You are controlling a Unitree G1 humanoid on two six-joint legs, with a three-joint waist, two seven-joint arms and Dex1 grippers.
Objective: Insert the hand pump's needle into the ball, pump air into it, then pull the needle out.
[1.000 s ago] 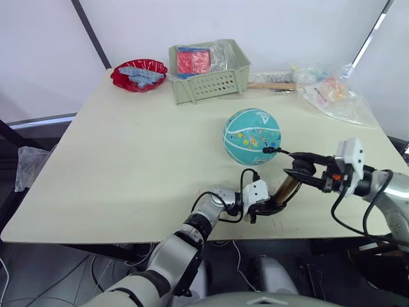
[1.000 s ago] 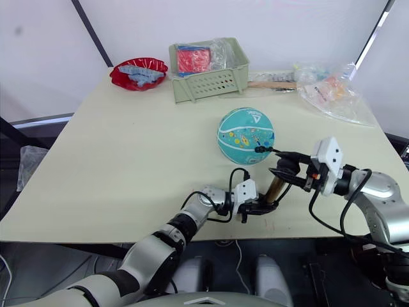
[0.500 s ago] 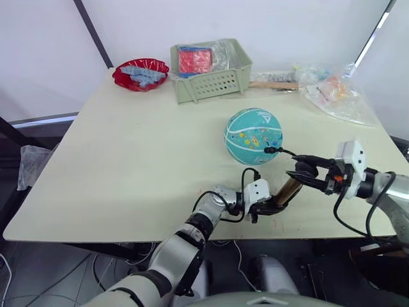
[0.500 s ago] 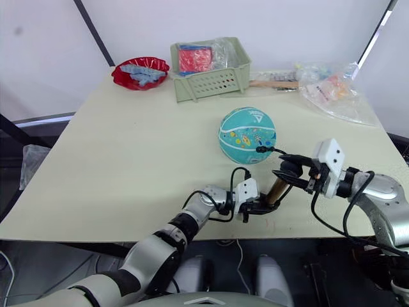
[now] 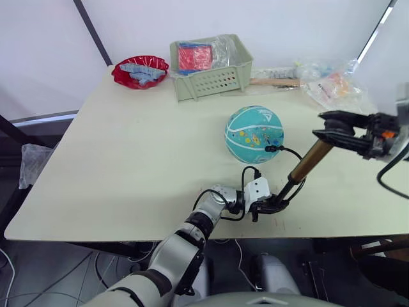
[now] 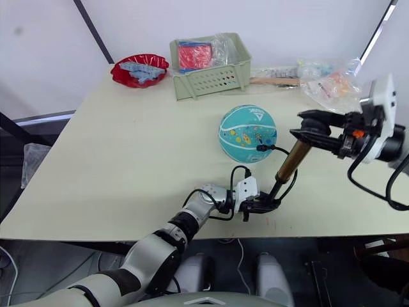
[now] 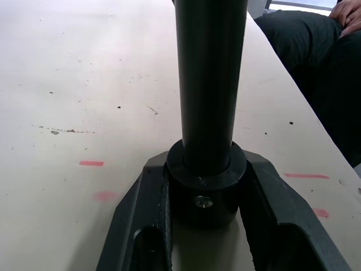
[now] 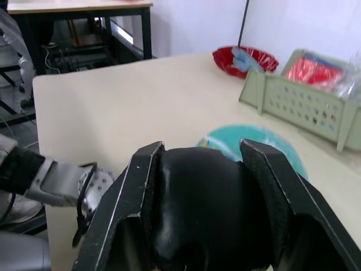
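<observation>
Green basket point(image 5: 211, 70), red bowl point(image 5: 139, 72), plastic bags point(image 5: 335, 89).

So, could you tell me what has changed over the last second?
The right gripper, shut on the handle, has risen up and to the right, drawing the pump out longer. The left gripper still clamps its end cap on the table. The ball, with the needle in, has stayed put.

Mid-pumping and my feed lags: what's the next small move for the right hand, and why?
Probably push the T-handle back down. The right hand grips it, raised well above the table, with the hand pump drawn out long. The left hand clamps the pump's black end cap at the table, and the hose's needle sits at the ball.
</observation>
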